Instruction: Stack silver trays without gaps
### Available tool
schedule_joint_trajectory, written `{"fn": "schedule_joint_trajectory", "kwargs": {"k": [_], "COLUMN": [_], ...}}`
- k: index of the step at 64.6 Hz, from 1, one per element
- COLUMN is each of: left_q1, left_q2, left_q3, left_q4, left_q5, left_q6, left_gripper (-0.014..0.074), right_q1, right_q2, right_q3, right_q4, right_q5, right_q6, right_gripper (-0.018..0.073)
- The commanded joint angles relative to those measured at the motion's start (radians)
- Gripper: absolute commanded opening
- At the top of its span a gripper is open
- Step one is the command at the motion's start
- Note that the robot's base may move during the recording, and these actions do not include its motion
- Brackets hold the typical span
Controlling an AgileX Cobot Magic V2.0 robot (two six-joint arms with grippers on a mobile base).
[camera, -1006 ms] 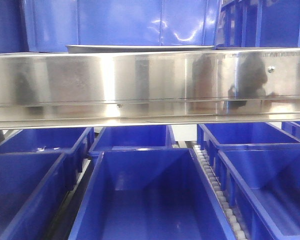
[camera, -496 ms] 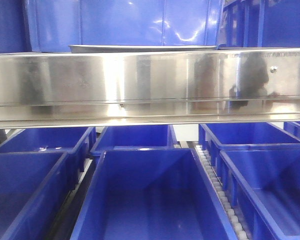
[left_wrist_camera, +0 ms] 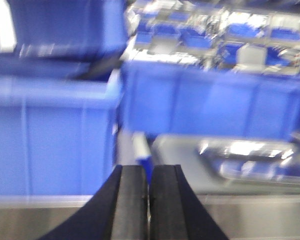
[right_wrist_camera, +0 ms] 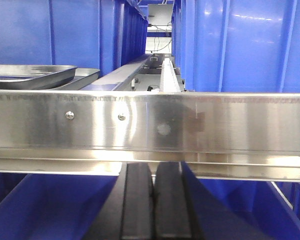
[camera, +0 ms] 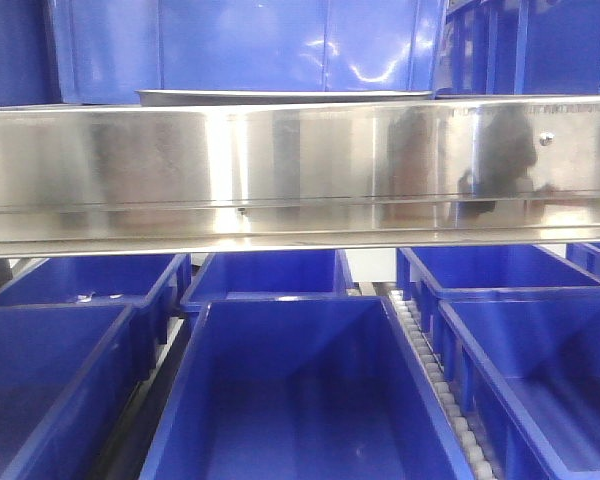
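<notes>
1. from the front we see a long polished steel band [camera: 300,165] running across the whole view, with a small screw near its right end.
2. just above the band's top edge, left of centre, we see the thin rim of a silver tray [camera: 280,97], lying level behind the band, with a blue wall behind it.
3. below the band sit rows of blue bins [camera: 295,390], open side up, with a strip of white rollers [camera: 435,385] between the middle bin and the bins on the right.
4. in the left wrist view our left gripper [left_wrist_camera: 148,202] shows its two dark fingers pressed together, with only a thin seam between them and nothing held.
5. that view is blurred; ahead and to the right of the gripper we make out a shiny tray [left_wrist_camera: 250,160] on a grey surface, with blue bins [left_wrist_camera: 50,135] to the left and beyond.
6. in the right wrist view our right gripper [right_wrist_camera: 153,207] also has its fingers closed against each other — empty, and sitting below the steel band [right_wrist_camera: 150,127].
7. over the band's top edge at far left we see silver trays [right_wrist_camera: 32,76] — one sits in front of another, whose rim shows just to its right.
8. tall blue bins [right_wrist_camera: 240,45] stand behind the band on both sides of a narrow aisle.
</notes>
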Motion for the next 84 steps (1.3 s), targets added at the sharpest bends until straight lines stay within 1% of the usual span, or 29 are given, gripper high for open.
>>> {"fn": "schedule_joint_trajectory", "kwargs": {"k": [1, 5, 9, 22, 34, 40, 42, 45, 55, 62, 65, 76, 79, 81, 84], "left_q1": [0.004, 0.004, 0.004, 0.004, 0.004, 0.004, 0.004, 0.004, 0.004, 0.004, 0.004, 0.004, 0.004, 0.004, 0.004], "left_q2": [-0.036, -0.063, -0.093, -0.135, -0.137, -0.139, -0.139, -0.139, -0.139, -0.139, -0.139, -0.139, -0.139, -0.139, -0.139], "left_q3": [0.116, 0.191, 0.251, 0.364, 0.434, 0.445, 0.445, 0.445, 0.445, 0.445, 0.445, 0.445, 0.445, 0.445, 0.445], "left_q4": [0.03, 0.057, 0.097, 0.19, 0.213, 0.226, 0.232, 0.248, 0.241, 0.201, 0.201, 0.201, 0.201, 0.201, 0.201], "left_q5": [-0.145, -0.226, -0.267, -0.273, -0.298, -0.369, -0.345, -0.344, -0.344, -0.329, -0.321, -0.291, -0.284, -0.278, -0.272], "left_q6": [0.003, 0.003, 0.003, 0.003, -0.004, -0.008, -0.008, -0.008, -0.009, -0.012, -0.034, -0.041, -0.066, -0.104, -0.182], "left_gripper": [0.0011, 0.0011, 0.0011, 0.0011, 0.0011, 0.0011, 0.0011, 0.0011, 0.0011, 0.0011, 0.0011, 0.0011, 0.0011, 0.0011, 0.0011], "right_q1": [-0.001, -0.001, -0.001, -0.001, -0.001, -0.001, -0.001, -0.001, -0.001, -0.001, -0.001, -0.001, -0.001, -0.001, -0.001], "right_q2": [-0.005, -0.005, -0.005, -0.005, -0.005, -0.005, -0.005, -0.005, -0.005, -0.005, -0.005, -0.005, -0.005, -0.005, -0.005], "right_q3": [0.0, 0.0, 0.0, 0.0, 0.0, 0.0, 0.0, 0.0, 0.0, 0.0, 0.0, 0.0, 0.0, 0.0, 0.0], "right_q4": [-0.008, -0.008, -0.008, -0.008, -0.008, -0.008, -0.008, -0.008, -0.008, -0.008, -0.008, -0.008, -0.008, -0.008, -0.008], "right_q5": [-0.019, -0.019, -0.019, -0.019, -0.019, -0.019, -0.019, -0.019, -0.021, -0.021, -0.021, -0.021, -0.021, -0.021, -0.021], "right_q6": [0.0, 0.0, 0.0, 0.0, 0.0, 0.0, 0.0, 0.0, 0.0, 0.0, 0.0, 0.0, 0.0, 0.0, 0.0], "right_gripper": [-0.0078, -0.0078, -0.0078, -0.0078, -0.0078, -0.0078, -0.0078, -0.0078, -0.0078, -0.0078, -0.0078, -0.0078, -0.0078, -0.0078, -0.0078]}}
